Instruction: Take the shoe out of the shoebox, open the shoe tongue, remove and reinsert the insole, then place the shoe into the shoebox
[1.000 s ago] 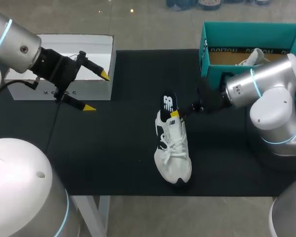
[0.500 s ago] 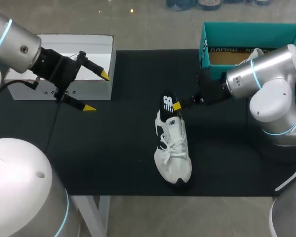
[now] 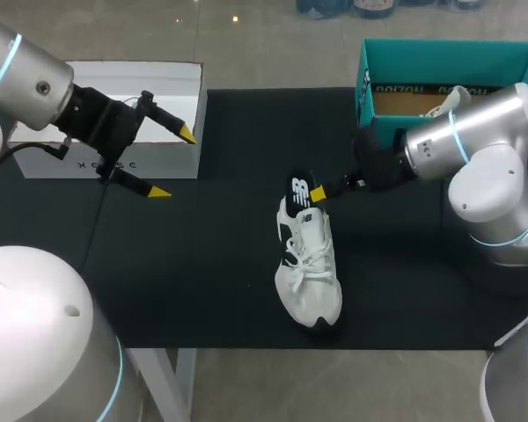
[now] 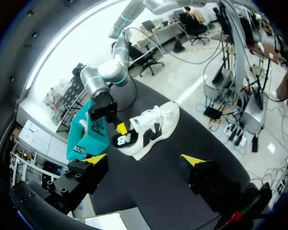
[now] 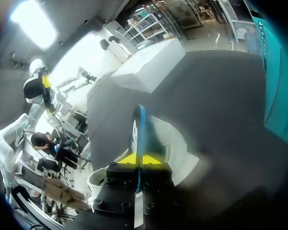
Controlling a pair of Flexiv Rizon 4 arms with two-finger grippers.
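- Our right jaws are clenched on the insole (image 3: 300, 186), which shows edge-on between the yellow tips; it stands tilted, its lower end at the heel opening of the shoe (image 3: 310, 268)
- The white shoe lies just on the near side of those jaws, mid-surface, its long axis running from far edge to near edge, heel far, toe near; our right arm is by far the nearer
- Our left jaws hang released and empty, well apart towards the left edge, beside a white box (image 3: 114, 88)
- The teal shoebox (image 3: 449, 57) sits at the far right corner of the dark surface (image 3: 202, 264); we judge the insole step to be in hand
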